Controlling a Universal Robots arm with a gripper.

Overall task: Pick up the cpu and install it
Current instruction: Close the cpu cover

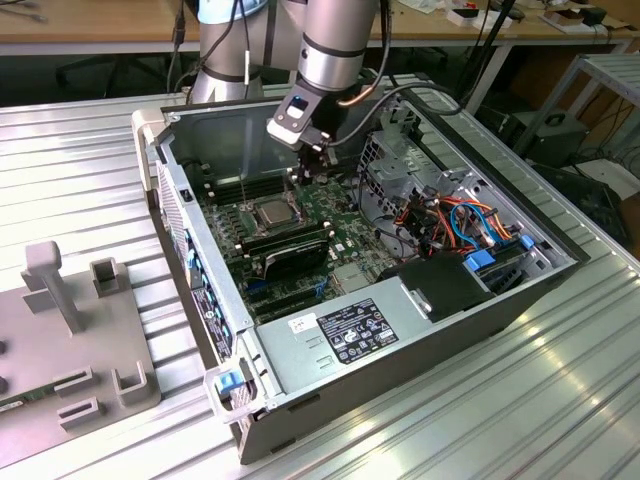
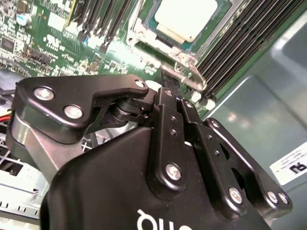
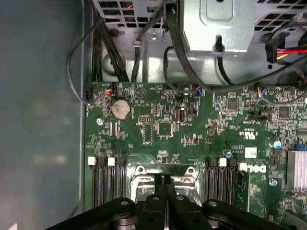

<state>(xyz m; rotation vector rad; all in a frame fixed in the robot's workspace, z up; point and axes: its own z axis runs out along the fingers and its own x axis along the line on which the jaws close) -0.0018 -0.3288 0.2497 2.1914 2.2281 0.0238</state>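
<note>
above the motherboard (image 1: 345,218) inside the open computer case (image 1: 228,130), my gripper (image 3: 164,181) hung with its fingers (image 3: 158,191) pressed together and nothing between them. just past the fingertips the cpu (image 2: 184,17) sat flat in its socket (image 2: 144,42), silver top up, with black memory slots (image 2: 230,52) on either side. coloured cables (image 1: 452,215) lay towards the exterior view's right.

The cpu (image 2: 184,17) lies in its socket (image 2: 158,45), memory slots (image 2: 237,48) at four o'clock of it, the gripper (image 2: 169,82), fingers together, near at six o'clock.
</note>
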